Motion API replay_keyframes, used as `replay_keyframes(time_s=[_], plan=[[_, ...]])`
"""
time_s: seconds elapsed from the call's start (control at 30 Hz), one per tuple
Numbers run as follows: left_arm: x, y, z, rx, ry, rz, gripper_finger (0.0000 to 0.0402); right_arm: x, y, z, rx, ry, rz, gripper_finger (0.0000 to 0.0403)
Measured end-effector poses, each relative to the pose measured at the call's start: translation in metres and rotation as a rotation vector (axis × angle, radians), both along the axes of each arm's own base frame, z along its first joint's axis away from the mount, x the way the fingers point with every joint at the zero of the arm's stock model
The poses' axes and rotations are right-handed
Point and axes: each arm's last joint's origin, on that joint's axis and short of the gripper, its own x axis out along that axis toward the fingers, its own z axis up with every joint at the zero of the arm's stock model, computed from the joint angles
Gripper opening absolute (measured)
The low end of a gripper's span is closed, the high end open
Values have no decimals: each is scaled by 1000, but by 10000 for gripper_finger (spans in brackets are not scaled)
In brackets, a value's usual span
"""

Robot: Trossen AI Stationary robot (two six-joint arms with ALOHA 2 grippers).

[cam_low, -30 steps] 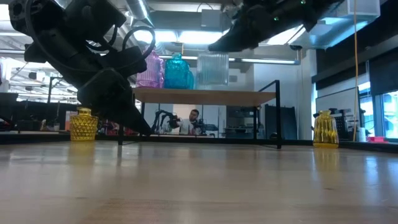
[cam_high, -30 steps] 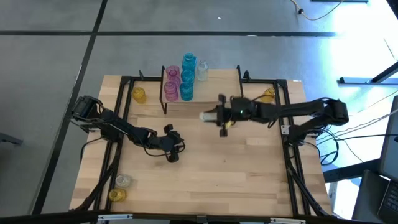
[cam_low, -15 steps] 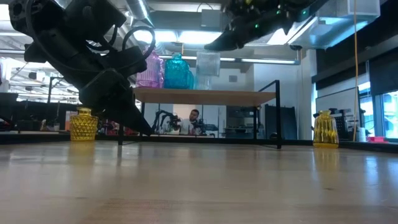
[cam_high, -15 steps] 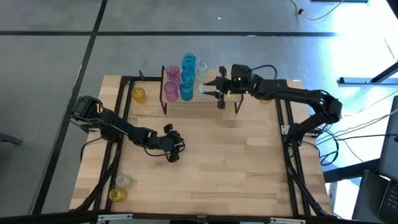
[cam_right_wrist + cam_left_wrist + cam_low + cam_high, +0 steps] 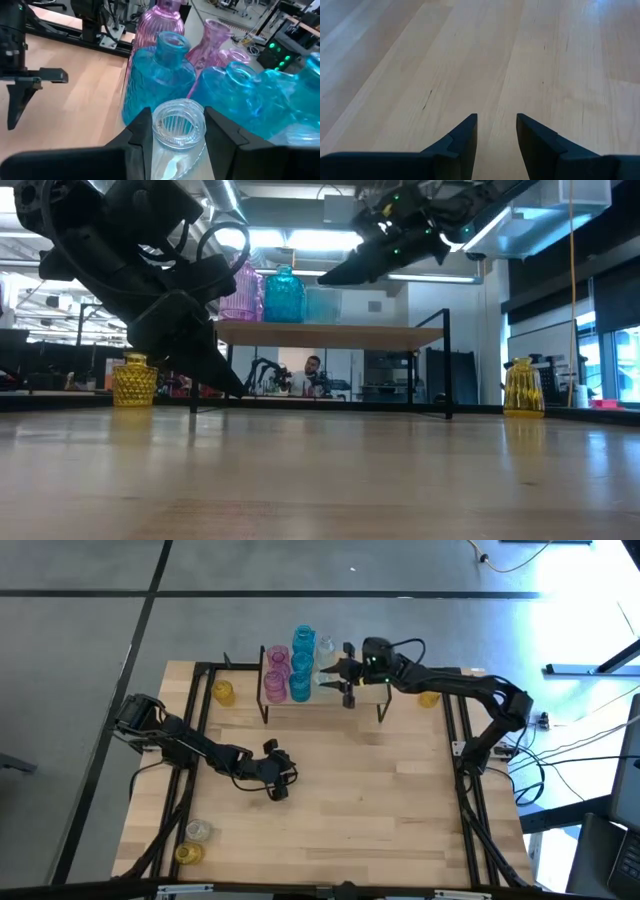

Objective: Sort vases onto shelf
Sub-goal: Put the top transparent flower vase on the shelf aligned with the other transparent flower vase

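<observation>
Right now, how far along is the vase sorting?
Pink and blue vases already stand on the shelf. The right gripper holds a clear vase beside them. Yellow vases and another clear one remain on the table. The left gripper waits, open.

Glossy ribbed clear glass vase (image 5: 178, 123), translucent blue vases (image 5: 161, 77), matt pale wood tabletop (image 5: 470, 65), black metal shelf legs (image 5: 447, 365)
</observation>
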Motion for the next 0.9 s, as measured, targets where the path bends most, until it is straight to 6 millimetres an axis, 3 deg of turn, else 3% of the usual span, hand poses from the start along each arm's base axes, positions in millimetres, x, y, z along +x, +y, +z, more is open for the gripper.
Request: replay_keyframes(time_s=[0.9], plan=[[0,0,0,-2,-6,0,130,2,-3,-2,-45,6,-72,118]])
